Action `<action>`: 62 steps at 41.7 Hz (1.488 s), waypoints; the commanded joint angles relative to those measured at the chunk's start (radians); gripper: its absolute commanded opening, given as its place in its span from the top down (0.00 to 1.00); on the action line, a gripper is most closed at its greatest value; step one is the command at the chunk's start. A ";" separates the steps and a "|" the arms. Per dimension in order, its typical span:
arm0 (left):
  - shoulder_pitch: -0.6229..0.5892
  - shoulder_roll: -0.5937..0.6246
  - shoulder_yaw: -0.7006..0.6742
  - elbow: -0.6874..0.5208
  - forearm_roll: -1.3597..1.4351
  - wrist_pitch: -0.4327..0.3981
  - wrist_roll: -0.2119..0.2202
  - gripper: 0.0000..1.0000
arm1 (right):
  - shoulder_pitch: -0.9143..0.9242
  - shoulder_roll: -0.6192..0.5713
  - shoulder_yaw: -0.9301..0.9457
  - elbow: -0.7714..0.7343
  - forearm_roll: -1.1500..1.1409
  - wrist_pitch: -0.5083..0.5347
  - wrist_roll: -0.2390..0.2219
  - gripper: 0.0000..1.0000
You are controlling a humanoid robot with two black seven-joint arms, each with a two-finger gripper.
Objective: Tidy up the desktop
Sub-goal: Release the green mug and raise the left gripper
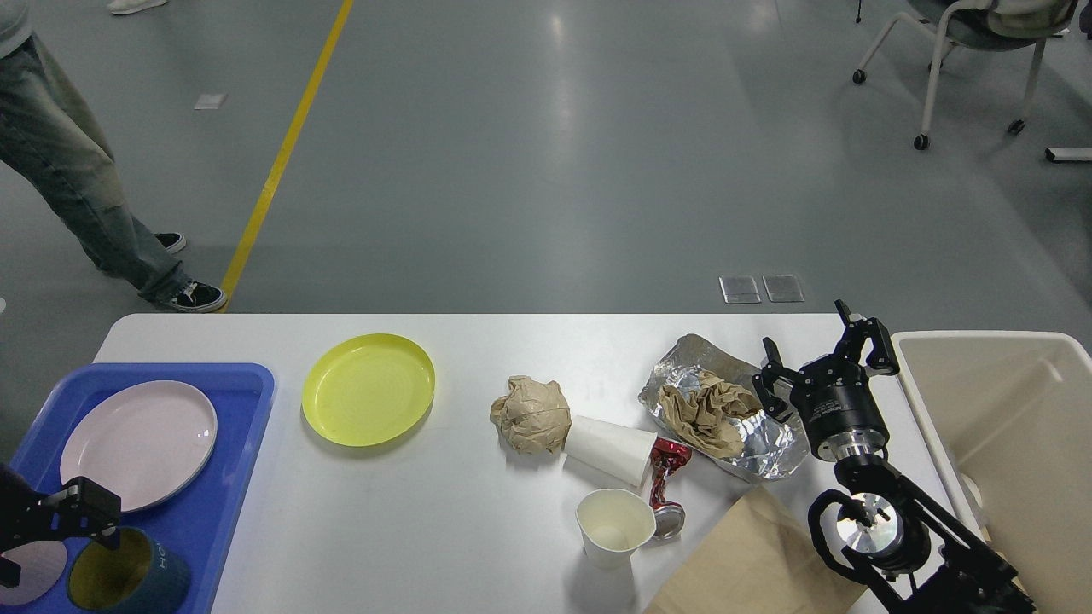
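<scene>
The white desktop (478, 529) carries a yellow plate (368, 389), a crumpled brown paper ball (531, 414), a white paper cup on its side (609, 448), an upright paper cup (614, 525), a crushed red can (665, 482), foil holding crumpled paper (725, 409) and a brown paper bag (751, 563). My left gripper (47, 541) is open over the blue tray (230, 460), just left of a dark blue cup (128, 580) that stands free. My right gripper (815, 350) is open and empty, beside the foil's right edge.
A pink plate (138, 443) and a small pale disc (30, 573) lie on the tray. A beige bin (1007, 443) stands at the table's right end. A person's legs (77, 170) are on the floor at far left, and a chair (964, 43) at far right.
</scene>
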 commanded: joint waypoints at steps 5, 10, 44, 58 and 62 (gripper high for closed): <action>-0.339 -0.063 0.245 -0.116 -0.066 -0.065 0.006 0.04 | 0.000 0.000 0.000 0.000 0.000 0.000 0.000 0.00; -0.551 -0.173 0.352 -0.188 -0.102 -0.070 0.006 0.04 | 0.000 0.000 0.000 0.000 0.000 0.000 0.000 0.00; -1.060 -0.697 0.329 -0.439 -0.635 -0.176 0.035 0.04 | 0.000 0.000 0.000 0.000 0.000 0.000 0.000 0.00; -1.010 -0.674 0.320 -0.434 -0.626 -0.125 0.024 0.04 | 0.000 0.000 0.000 0.000 0.000 0.000 0.000 0.00; -0.965 -0.675 0.311 -0.425 -0.626 -0.073 0.029 0.04 | 0.000 0.000 0.000 0.000 0.000 0.000 0.000 0.00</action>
